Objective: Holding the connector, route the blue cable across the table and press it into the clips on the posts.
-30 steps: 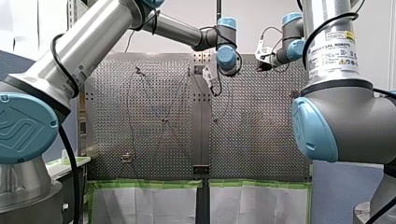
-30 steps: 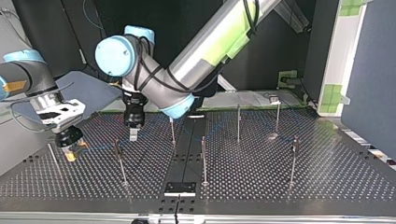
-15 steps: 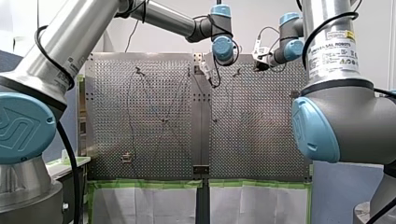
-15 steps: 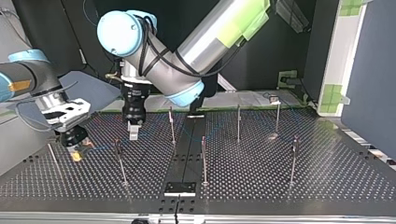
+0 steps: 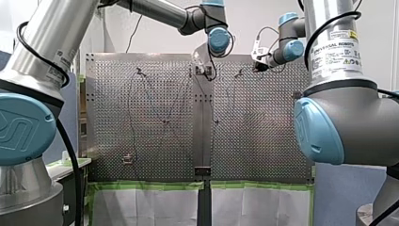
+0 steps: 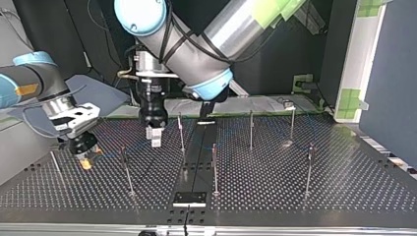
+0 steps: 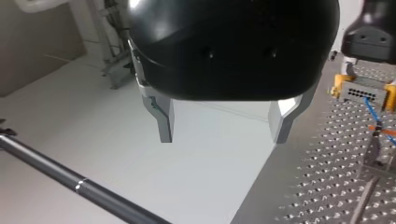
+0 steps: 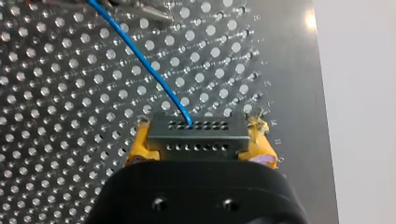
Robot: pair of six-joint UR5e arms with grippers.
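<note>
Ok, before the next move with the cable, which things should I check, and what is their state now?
1. Right gripper shut on connector: ok, yellow pads clamp both its ends.
2. Blue cable joined to connector: ok, it enters the upper row of holes.
3. Left gripper free: ok, open, nothing between its fingers.
4. Grippers apart: ok, the top view shows a gap between them.
5. Cable seated in the clip of the nearest post: cannot tell, too small.
</note>
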